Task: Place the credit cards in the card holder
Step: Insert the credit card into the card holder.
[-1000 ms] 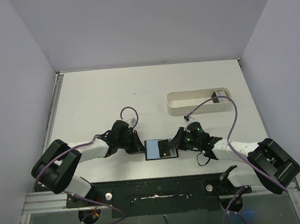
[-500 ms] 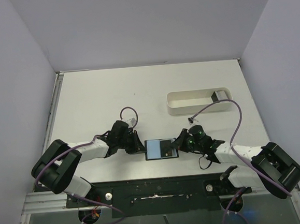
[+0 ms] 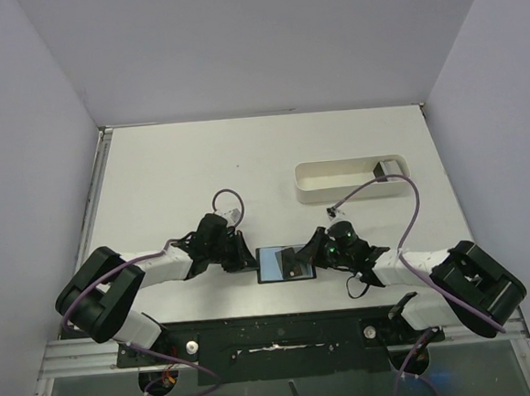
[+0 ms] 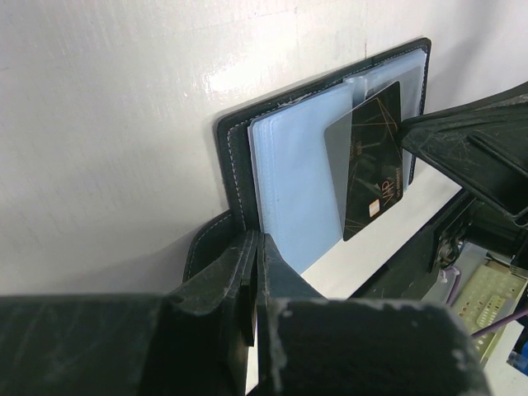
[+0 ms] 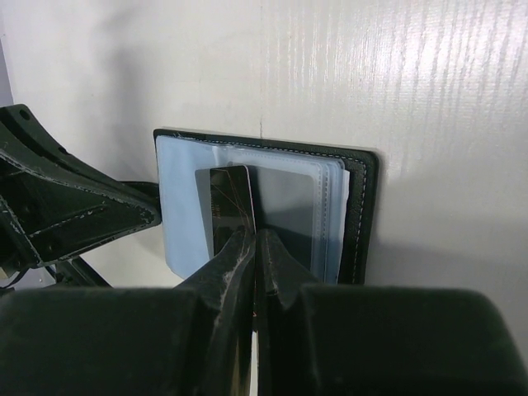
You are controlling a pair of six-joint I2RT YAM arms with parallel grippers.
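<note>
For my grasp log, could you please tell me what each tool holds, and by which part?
Left tool: the holder, by its edge. Right tool: a card, by one edge.

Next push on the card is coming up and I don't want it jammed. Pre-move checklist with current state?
1. The card holder open and lying flat: ok.
2. The left gripper shut on the holder's flap: ok.
3. The right gripper shut on the black card: ok.
4. Card's leading edge under the clear sleeve: ok.
5. Card fully seated: not ok, most of it is uncovered.
6. More cards in the white tray: cannot tell.
</note>
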